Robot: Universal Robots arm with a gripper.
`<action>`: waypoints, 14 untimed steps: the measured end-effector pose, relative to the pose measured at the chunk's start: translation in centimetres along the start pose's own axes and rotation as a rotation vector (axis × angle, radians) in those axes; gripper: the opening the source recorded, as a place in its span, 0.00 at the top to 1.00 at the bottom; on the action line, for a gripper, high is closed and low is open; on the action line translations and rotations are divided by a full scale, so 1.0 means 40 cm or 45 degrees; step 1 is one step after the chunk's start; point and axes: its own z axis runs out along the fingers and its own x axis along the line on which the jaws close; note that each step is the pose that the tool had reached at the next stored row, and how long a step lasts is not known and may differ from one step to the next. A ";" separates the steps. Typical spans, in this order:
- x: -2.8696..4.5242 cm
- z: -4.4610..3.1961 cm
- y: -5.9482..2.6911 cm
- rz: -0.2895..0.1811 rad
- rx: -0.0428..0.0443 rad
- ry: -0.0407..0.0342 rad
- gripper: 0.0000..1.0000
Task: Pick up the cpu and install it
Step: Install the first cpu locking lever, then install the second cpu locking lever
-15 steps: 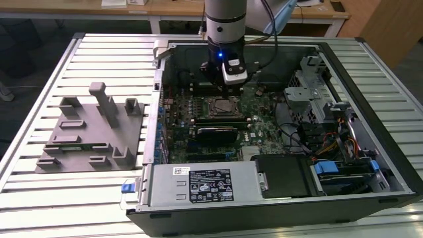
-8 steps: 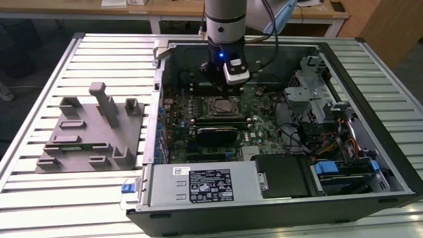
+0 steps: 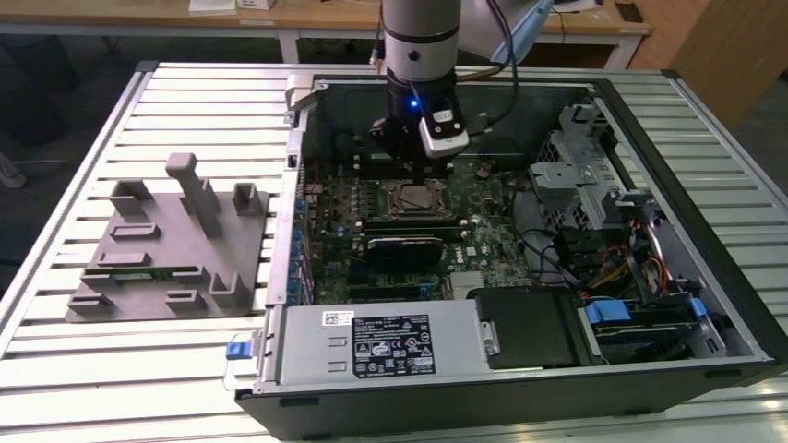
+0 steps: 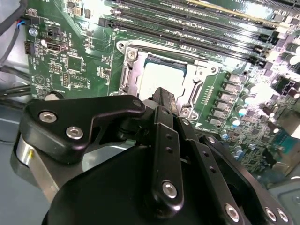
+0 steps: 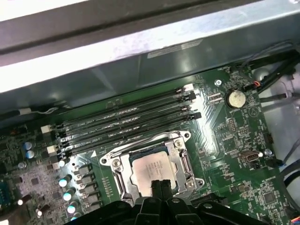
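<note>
Exterior view: the open computer case (image 3: 518,240) is lying on a slatted metal table (image 3: 74,369), with the green motherboard (image 3: 481,217) seated inside it. Drive cages and bundled cables are occupying the side of the case toward the exterior view's right, and a power supply (image 3: 369,346) is sitting along the near edge. The arm is reaching down into the case, its gripper (image 3: 412,175) hanging just over the socket (image 3: 415,196). A grey tray (image 3: 166,245) is resting on the table beside the case, toward the exterior view's left.

Second wrist view: the cpu (image 4: 159,77) is lying inside the metal socket frame (image 4: 129,70), silvery top facing up. The gripper (image 4: 161,96) is sitting directly above it, fingers drawn together and holding nothing; contact with the chip cannot be confirmed.

First wrist view: the cpu (image 5: 152,171) is sitting flat in the socket, apparently fully seated, beside four memory slots (image 5: 126,124). The closed fingertips (image 5: 160,185) are overlapping its near edge.
</note>
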 end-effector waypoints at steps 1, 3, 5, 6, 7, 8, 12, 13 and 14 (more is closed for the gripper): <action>0.000 0.001 0.000 -0.007 0.001 0.0030 0.89; -0.001 0.002 -0.001 -0.019 0.002 0.0087 0.89; -0.003 0.003 -0.001 -0.026 0.003 0.0122 0.89; -0.004 0.003 -0.001 -0.027 0.003 0.0126 0.89; -0.005 0.003 -0.001 -0.027 0.003 0.0127 0.89; -0.005 0.003 -0.001 -0.027 0.003 0.0127 0.89; -0.005 0.003 -0.001 -0.029 0.003 0.0128 0.89; -0.005 0.003 -0.001 -0.030 0.003 0.0128 0.89; -0.005 0.003 -0.001 -0.030 0.003 0.0128 0.89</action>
